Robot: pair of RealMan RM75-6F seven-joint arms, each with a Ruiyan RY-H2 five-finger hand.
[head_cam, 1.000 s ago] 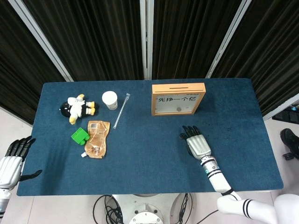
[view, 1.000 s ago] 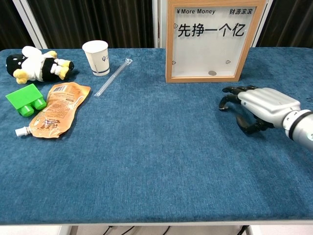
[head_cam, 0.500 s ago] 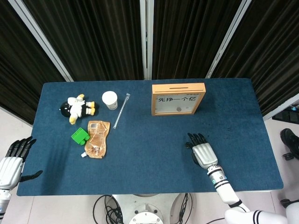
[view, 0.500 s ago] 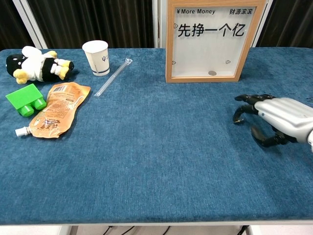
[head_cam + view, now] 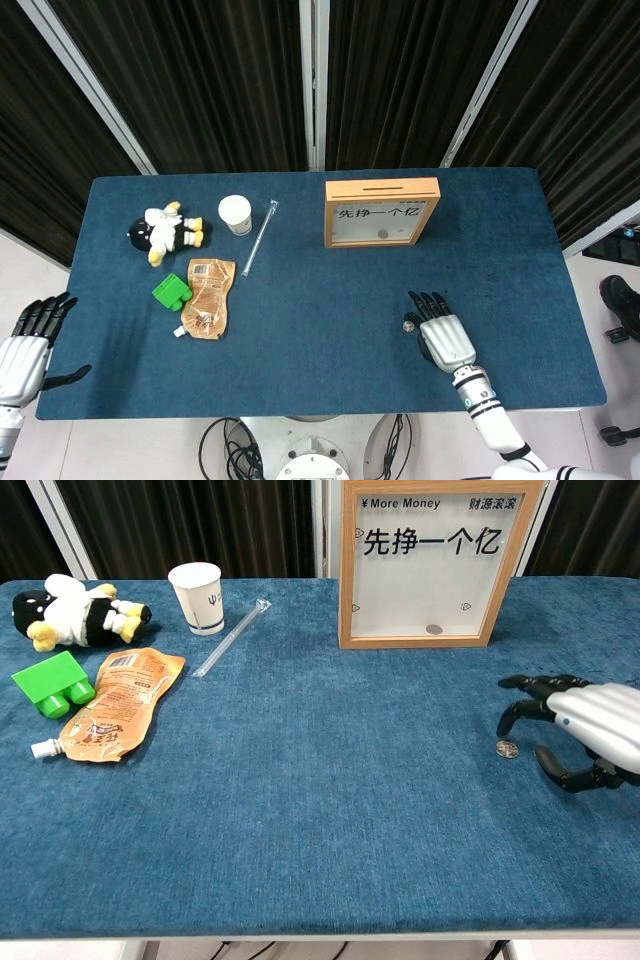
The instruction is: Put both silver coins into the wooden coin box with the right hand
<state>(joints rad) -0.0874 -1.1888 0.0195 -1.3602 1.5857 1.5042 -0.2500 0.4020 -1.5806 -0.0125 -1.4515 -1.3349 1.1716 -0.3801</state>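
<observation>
At the far left, off the counter (image 5: 320,300), we see our left hand (image 5: 22,350) hanging with its fingers spread and nothing in it. On the counter's left end lies a plush toy (image 5: 75,612), and in front of it a green block (image 5: 52,683) beside an orange pouch (image 5: 110,705) lying flat. Further right a paper cup (image 5: 197,597) stands upright, with a clear straw (image 5: 232,637) lying slantwise just beside it. Right of centre, at the back, the coin box (image 5: 432,560) stands upright with its clear front facing us; one coin inside (image 5: 434,629) rests at the bottom of its window. The other coin (image 5: 508,749) lies flat on the counter, well in front of the box and toward its right end. Our right hand (image 5: 585,730) sits just right of that coin, palm down, fingers curled loosely and apart, fingertips (image 5: 504,726) close to the coin but holding nothing; we cannot tell whether any fingertip touches the counter.
</observation>
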